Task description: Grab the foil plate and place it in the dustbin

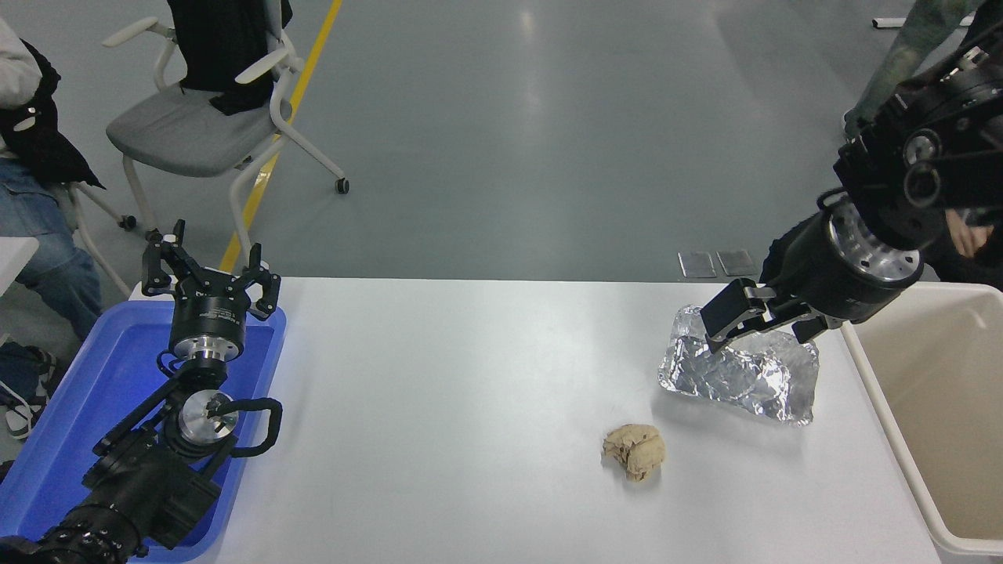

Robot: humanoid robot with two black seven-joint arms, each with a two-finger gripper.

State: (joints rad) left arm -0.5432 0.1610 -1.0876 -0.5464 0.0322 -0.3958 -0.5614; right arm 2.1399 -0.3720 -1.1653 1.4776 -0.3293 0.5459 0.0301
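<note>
A shiny foil plate (740, 376) is lying on the white table (470, 407), just beside the beige dustbin (940, 407). The right gripper (756, 335) is hovering over its far rim, fingers spread. It should pinch the rim gently, since foil probably crumples.

Looks like a robotics lab or test hall: glossy grey floor (501, 141) with a yellow line (274, 149) painted across it, a wheeled office chair (200, 125), a white desk (470, 423), and a black robot arm (133, 478) parked at it.
</note>
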